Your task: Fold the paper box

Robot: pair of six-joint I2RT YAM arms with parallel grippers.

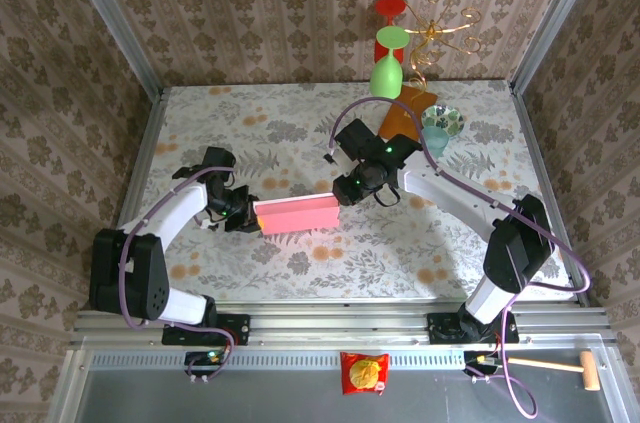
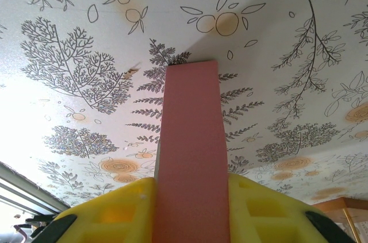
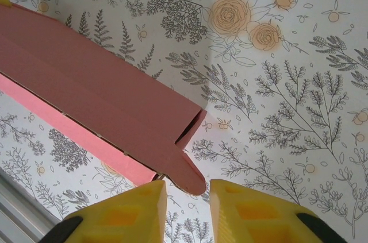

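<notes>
You have the paper box near the middle of the table, its length running left to right. The left gripper is at its left end, with that end between the fingers. The right gripper is at the right end, the tab just beyond its fingertips. At the far right, a glass stands behind a flat packet, with a bowl just right of the packet. Before the arm bases lie a snack bag and, further right, a mallet.

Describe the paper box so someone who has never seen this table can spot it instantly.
Look at the floral-patterned table, near its middle between the two arms. The paper box is the long slim pink strip held at one end by the left gripper. Nothing else there is pink.
</notes>
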